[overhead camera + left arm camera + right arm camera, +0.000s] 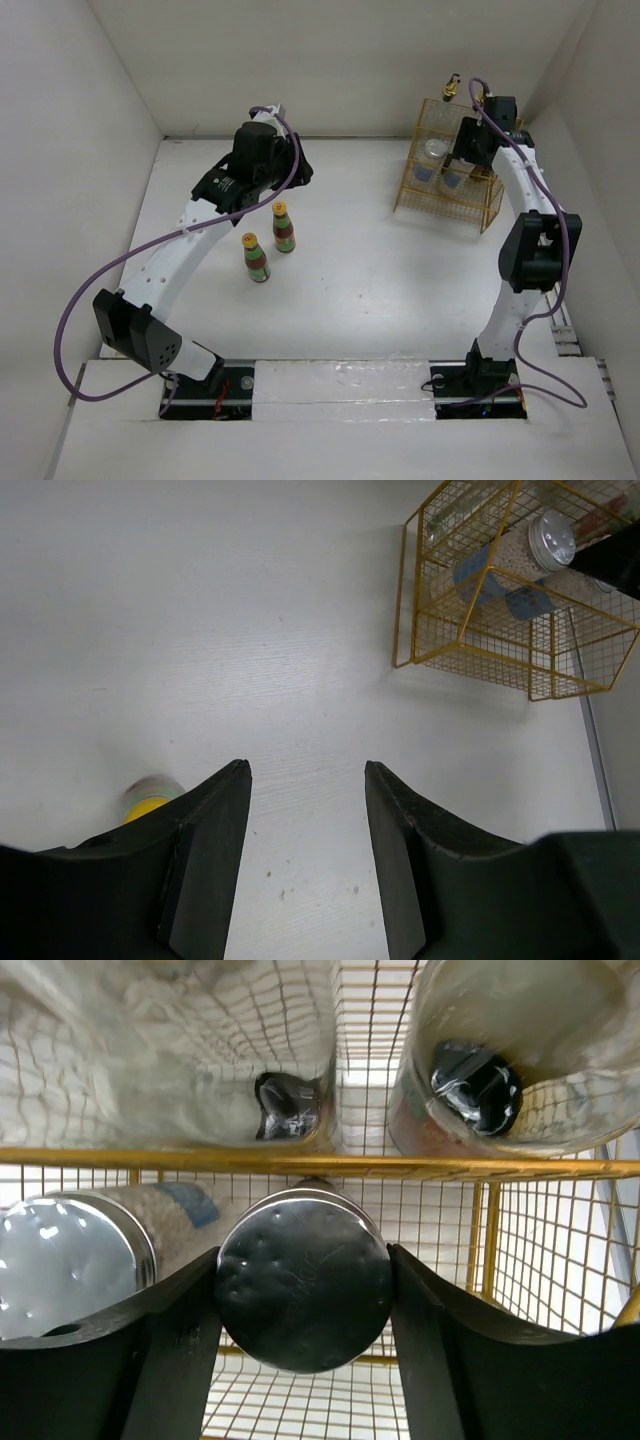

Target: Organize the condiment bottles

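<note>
Two yellow-capped red-sauce bottles (284, 227) (256, 257) stand upright on the table. My left gripper (285, 165) hovers just behind them, open, with bare table between its fingers (307, 765). One yellow cap (150, 798) shows blurred beside its left finger. My right gripper (468, 160) reaches down into the yellow wire basket (490, 205) and has its fingers around the silver top of a shaker (304, 1280). A second silver-topped, blue-banded shaker (70, 1260) stands right beside it. Two clear glass bottles (200, 1050) (510, 1050) sit in the compartment behind, their gold pourers (452, 88) sticking up.
The basket (470, 630) stands at the table's back right, close to the right wall. White walls close in the table on the left, back and right. A purple cable loops off the left arm (80, 300).
</note>
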